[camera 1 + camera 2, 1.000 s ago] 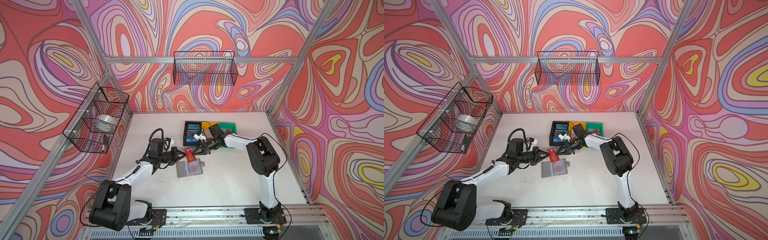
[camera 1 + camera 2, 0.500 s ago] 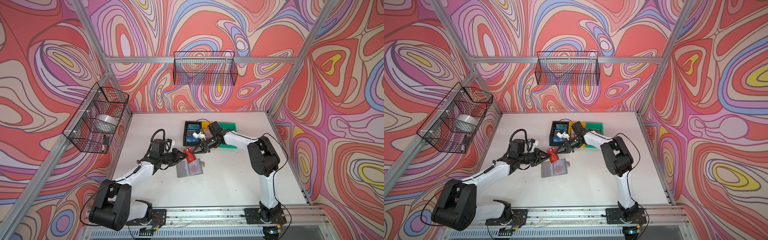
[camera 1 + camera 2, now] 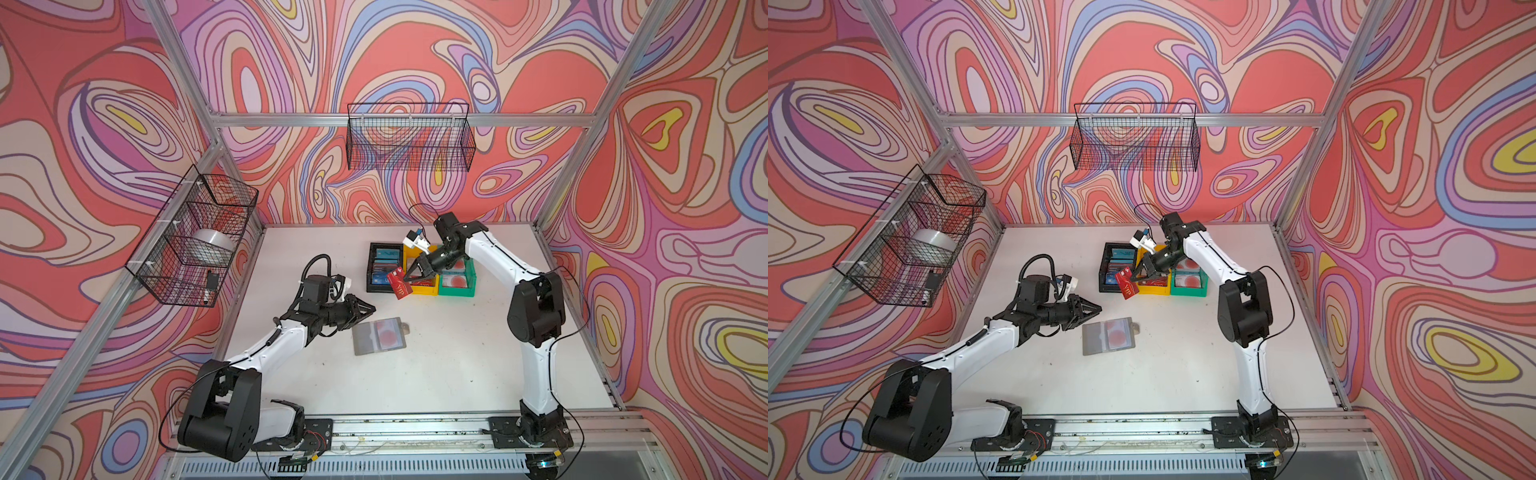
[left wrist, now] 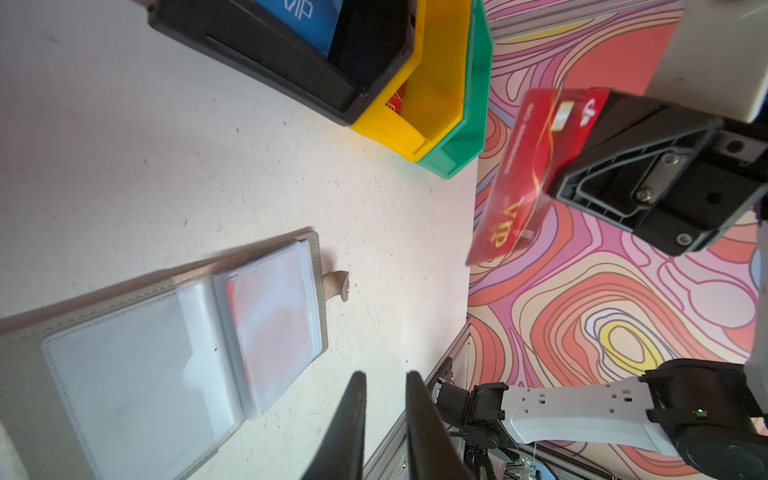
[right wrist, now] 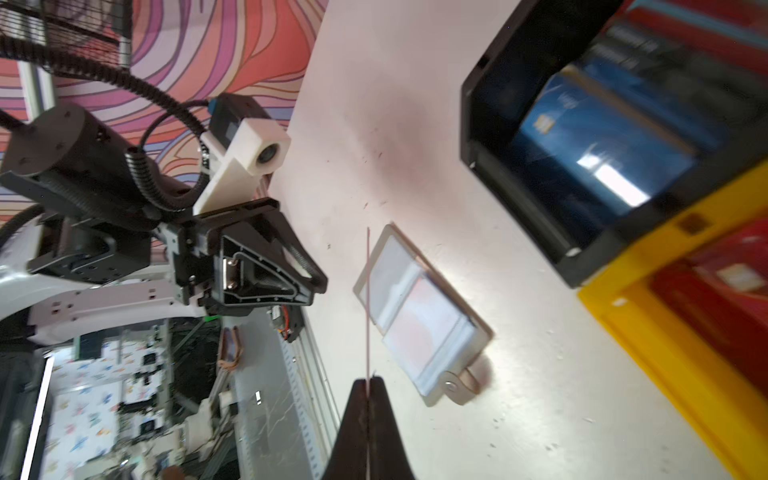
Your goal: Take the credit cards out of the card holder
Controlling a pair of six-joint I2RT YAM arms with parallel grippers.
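- Dark red card [image 3: 400,284], pinched in the right jaws, has moved from just over the card holder [image 3: 379,336] to farther beyond it.
- Left jaws have released it.

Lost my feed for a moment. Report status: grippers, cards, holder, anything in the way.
Right gripper shut on red VIP card, by the yellow bin. Left gripper slightly open, empty, beside card holder. Holder open flat, pale card in sleeve. Nothing blocking.
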